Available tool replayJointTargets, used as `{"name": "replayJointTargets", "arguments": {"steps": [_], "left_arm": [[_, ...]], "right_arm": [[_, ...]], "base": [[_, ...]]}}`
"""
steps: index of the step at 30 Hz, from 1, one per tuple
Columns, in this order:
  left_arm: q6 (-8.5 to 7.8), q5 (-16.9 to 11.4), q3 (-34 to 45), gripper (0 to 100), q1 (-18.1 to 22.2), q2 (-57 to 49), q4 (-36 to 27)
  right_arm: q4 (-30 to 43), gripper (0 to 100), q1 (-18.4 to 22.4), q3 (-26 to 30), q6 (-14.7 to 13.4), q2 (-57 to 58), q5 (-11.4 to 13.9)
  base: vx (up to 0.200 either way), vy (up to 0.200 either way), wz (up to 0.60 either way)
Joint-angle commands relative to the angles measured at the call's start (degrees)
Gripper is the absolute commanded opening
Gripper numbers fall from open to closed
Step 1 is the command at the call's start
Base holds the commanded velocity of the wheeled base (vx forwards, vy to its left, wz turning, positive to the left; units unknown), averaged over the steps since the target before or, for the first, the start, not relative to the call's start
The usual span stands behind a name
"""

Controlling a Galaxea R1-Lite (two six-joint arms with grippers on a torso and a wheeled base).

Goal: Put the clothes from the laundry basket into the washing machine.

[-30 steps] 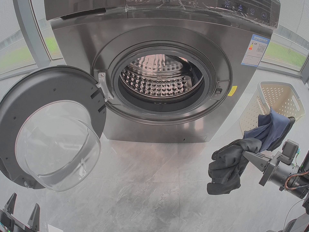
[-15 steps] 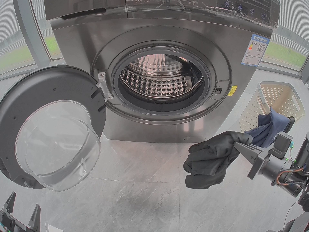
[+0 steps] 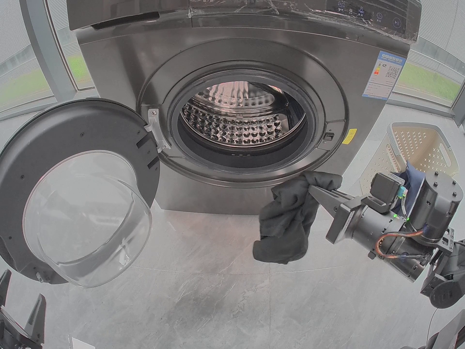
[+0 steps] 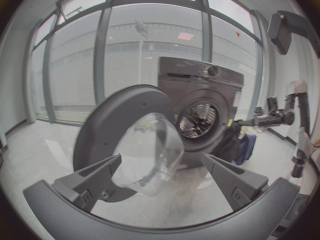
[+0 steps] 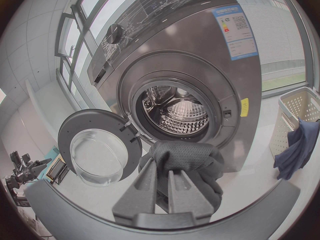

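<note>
A: Risk from here?

B: Snagging, most likely. Judged the dark garment [image 3: 286,219] low enough to catch on the lower lip of the drum opening [image 3: 242,117] and slide back out, with most of the cloth trailing loose below the pinch. Could also slip free, being held by one bunched fold only.

A: Placement against the hand?

B: Logged the right gripper [image 3: 315,190] clamped on the garment's top fold, bulk drooping toward 7 o'clock from the fingertips, off the floor. Hung at 5 o'clock of the drum opening, just outside the washing machine [image 3: 126,78] front.

A: Rest?

B: Noted the left gripper [image 4: 160,156] spread wide, holding nothing. Saw a blue garment [image 5: 298,147] draped over the laundry basket [image 3: 438,136] rim, at 4 o'clock of the machine.
</note>
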State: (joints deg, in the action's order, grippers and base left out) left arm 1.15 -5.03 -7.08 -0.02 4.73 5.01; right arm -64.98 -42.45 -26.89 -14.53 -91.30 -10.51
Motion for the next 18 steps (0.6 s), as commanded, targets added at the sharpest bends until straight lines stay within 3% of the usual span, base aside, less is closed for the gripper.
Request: {"name": "replayJointTargets", "arguments": {"steps": [1,5,7,12,18], "left_arm": [[0.79,-12.02,-3.46,100,-1.56,16.63,2.37],[0.79,-20.89,-4.17,100,-2.26,27.79,6.68],[0.61,-22.3,-4.78,100,-2.79,33.33,9.49],[0.79,-22.3,-5.66,100,-7.89,44.23,18.19],[0.79,-19.93,-7.07,100,-14.3,56.09,24.7]], "right_arm": [[-2.88,0,-1.67,-7.38,0.12,-8.2,-0.04],[-2.96,0,-2.99,-10.46,0.47,-10.31,-0.39],[-3.05,0,-3.61,-11.78,0.38,-10.75,-0.74],[-3.05,0,-3.61,-13.45,0.47,-11.19,-0.92],[-2.08,0,-3.78,-16.0,0.56,-10.92,-0.48]], "base": [[0.0,0.0,0.0],[0.0,0.0,0.0],[0.0,0.0,0.0],[0.0,0.0,0.0],[0.0,0.0,0.0]]}}
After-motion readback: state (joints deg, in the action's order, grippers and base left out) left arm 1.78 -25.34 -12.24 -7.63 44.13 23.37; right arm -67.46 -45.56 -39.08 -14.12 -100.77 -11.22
